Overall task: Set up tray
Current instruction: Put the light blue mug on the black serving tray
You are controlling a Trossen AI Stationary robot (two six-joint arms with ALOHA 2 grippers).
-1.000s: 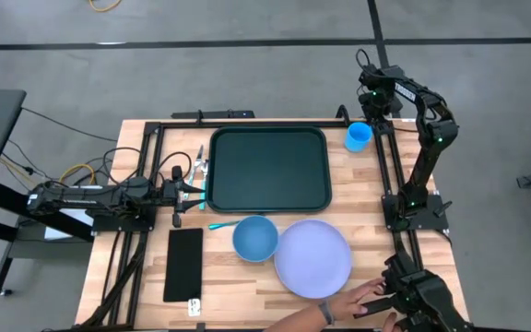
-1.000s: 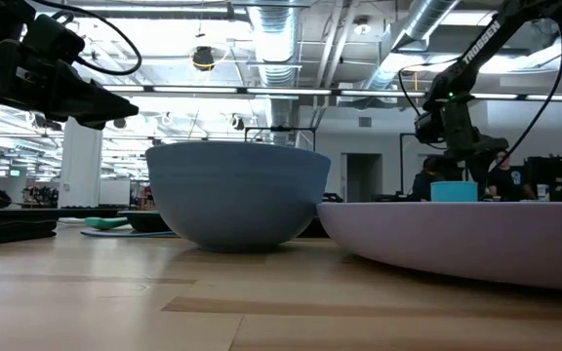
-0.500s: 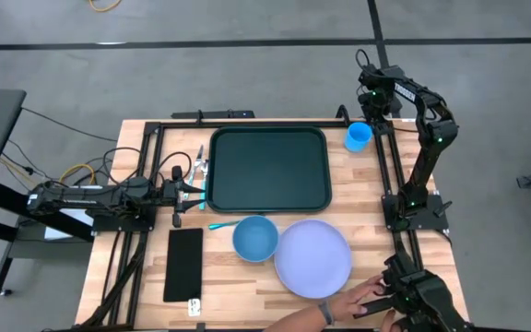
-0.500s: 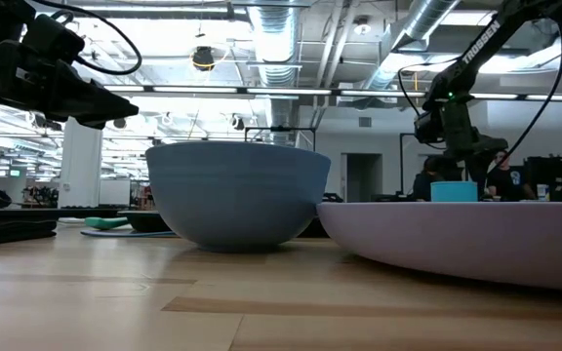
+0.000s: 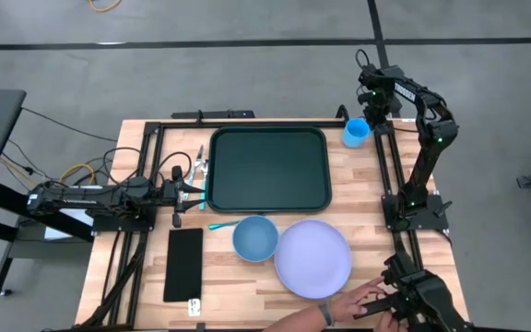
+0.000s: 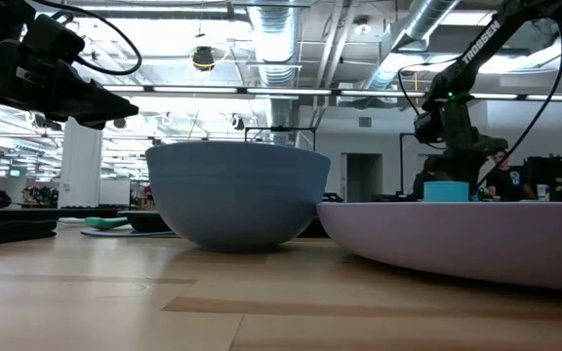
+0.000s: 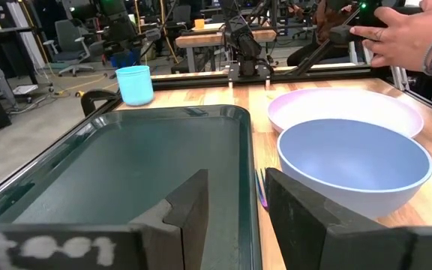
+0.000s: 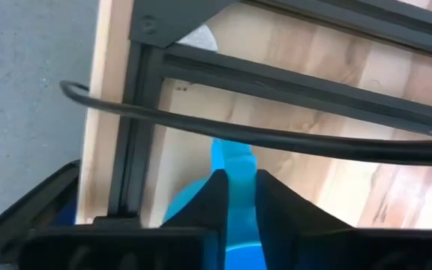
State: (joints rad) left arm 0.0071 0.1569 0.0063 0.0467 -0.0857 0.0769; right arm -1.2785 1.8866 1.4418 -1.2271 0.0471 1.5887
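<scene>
1. Nearest the front edge of the pale wooden table [image 5: 136, 277], a person's hand [image 5: 353, 302] is resting by the robot frame at the front right corner, apart from both grippers and touching none of the dishes.
2. Just behind it, a wide, shallow lilac plate [image 5: 313, 257] and a deep blue round bowl [image 5: 254, 237] are sitting side by side, seemingly touching, probably waiting to be loaded. A narrow flat black rectangle [image 5: 184, 264] is lying to their left, and a small teal-handled utensil [image 5: 220, 224] is lying just beside the bowl.
3. In the middle of the table, the large dark green-black rectangular tray [image 5: 268, 169] with rounded corners and a raised rim is lying flat with nothing in it, so the setting-up looks barely begun.
4. The left gripper [image 7: 235, 206] is waiting just off the tray's left edge, raised and level, with its dark fingers apart and holding nothing.
5. Farthest back, at the tray's far right corner, the right gripper [image 5: 369, 103] is reaching down from above onto a small bright blue plastic cup [image 5: 356, 132]. In the right wrist view its two fingers are closed on the cup's thin rim [image 8: 235, 169], one on each side of the wall. Judging from this grip, the cup is likely the first piece bound for the tray.
</scene>
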